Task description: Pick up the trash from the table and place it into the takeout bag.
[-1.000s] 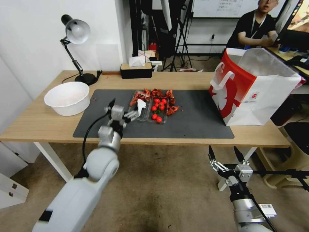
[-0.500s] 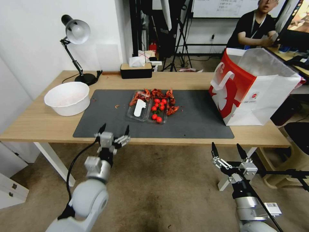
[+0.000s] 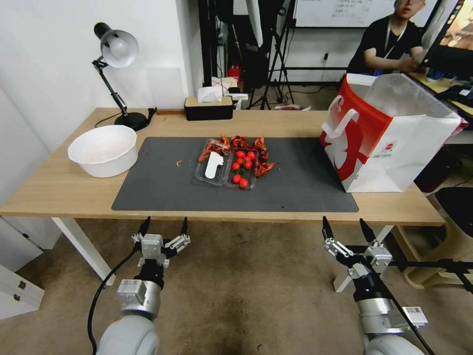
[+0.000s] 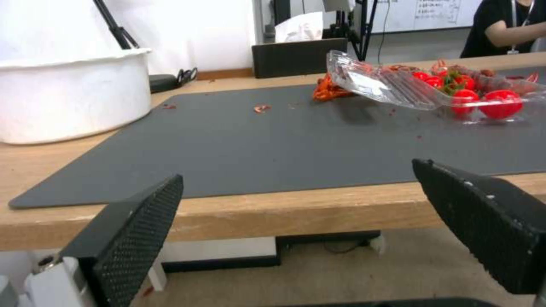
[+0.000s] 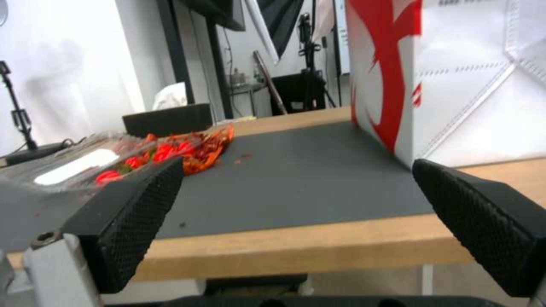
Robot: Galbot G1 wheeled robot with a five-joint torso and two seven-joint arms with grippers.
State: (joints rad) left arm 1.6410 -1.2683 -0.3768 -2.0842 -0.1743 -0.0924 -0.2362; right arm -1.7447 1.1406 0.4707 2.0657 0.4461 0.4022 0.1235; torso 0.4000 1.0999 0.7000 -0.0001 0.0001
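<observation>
Since a second ago the left gripper has pulled back from the clear tray on the mat to below the table edge, fingers spread and empty. Head view: the right gripper hangs open below the edge; the takeout bag stands at the mat's right end. Left wrist view: the tray holds red tomatoes, red scraps beside it. Right wrist view: the bag stands on the mat's edge.
</observation>
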